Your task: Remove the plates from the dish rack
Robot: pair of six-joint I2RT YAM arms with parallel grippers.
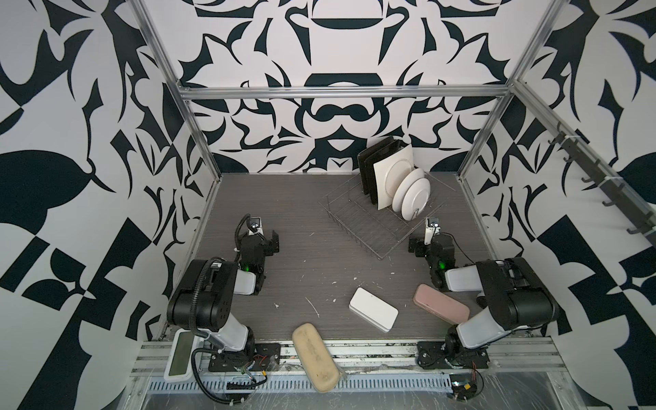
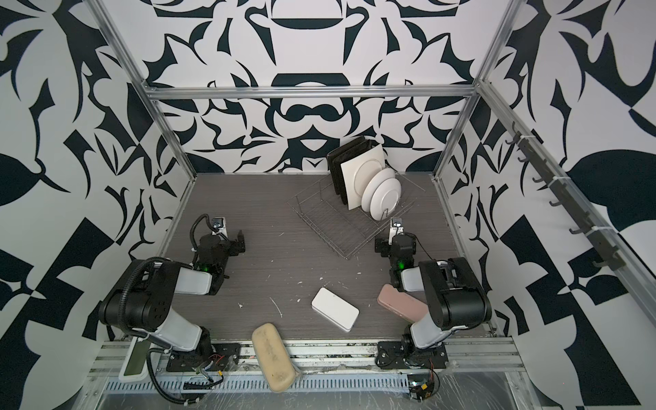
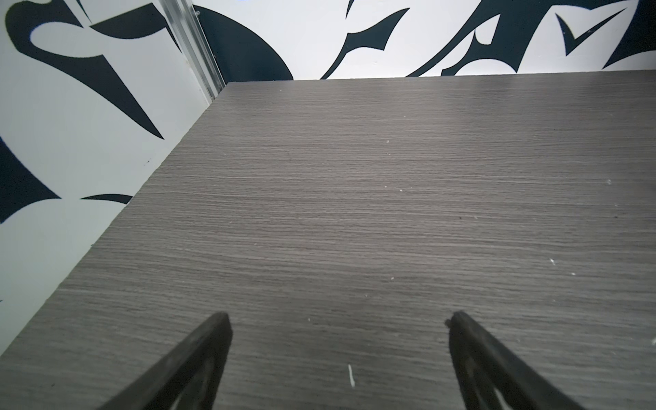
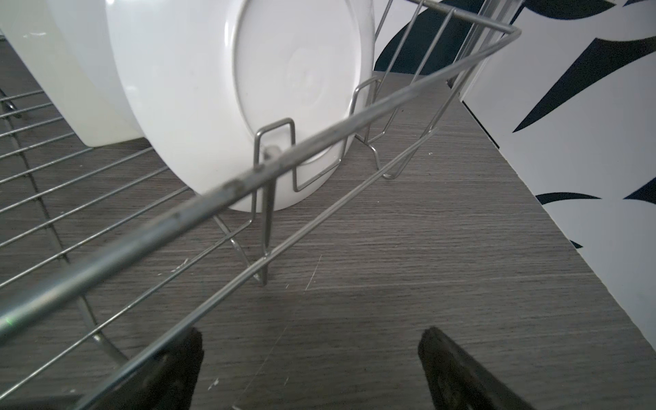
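Five plates stand on edge between prongs, none unloaded: two black square plates (image 1: 367,167) rearmost, one white square plate with round well (image 1: 385,177), two smaller round white plates (image 1: 415,198) foremost. Judged rigid, glazed, slippery and breakable, the squares heavier. Best hold: the exposed upper rim of the front round plate, drawn straight up clear of the prongs. Silver wire dish rack (image 1: 358,227) sits far right on grey wood-grain table (image 1: 301,213). Right gripper (image 4: 312,337) spread wide, empty, just beside the rack's near side wire. Left gripper (image 3: 339,319) spread wide, empty, well apart from the rack
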